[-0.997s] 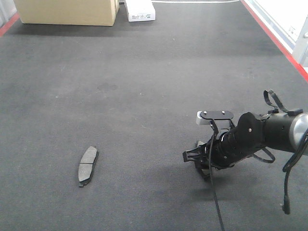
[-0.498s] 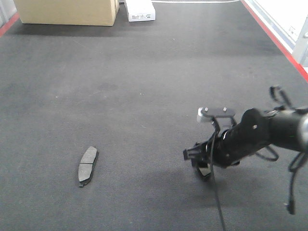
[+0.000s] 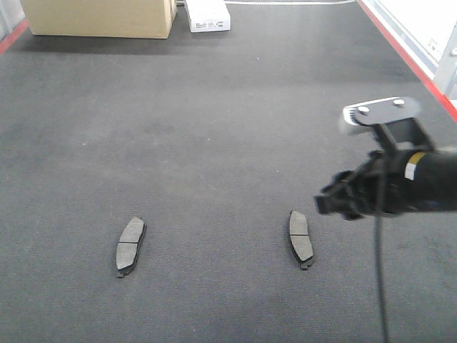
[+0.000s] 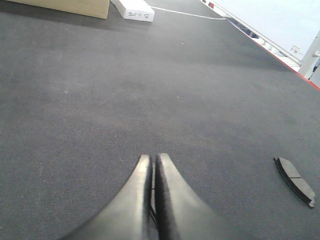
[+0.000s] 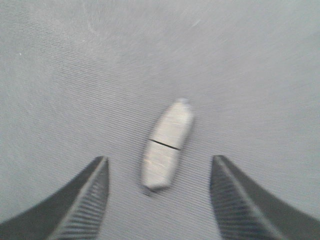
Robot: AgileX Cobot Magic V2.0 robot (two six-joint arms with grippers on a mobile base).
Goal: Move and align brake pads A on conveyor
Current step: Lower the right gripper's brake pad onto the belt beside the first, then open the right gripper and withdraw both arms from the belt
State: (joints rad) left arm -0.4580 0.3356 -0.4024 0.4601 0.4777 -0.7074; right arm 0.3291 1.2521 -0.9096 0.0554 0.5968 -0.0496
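Dark conveyor [image 3: 214, 107] carries one brake pad [image 3: 131, 245] at 7 o'clock and a second brake pad [image 3: 300, 238] at 5 o'clock, lying free beneath the spread right fingers [image 5: 85, 200]. Left fingers [image 4: 142, 185] press together, empty. The cardboard box [image 3: 100, 18] and white box [image 3: 209, 16] at 11 o'clock hide their contents.
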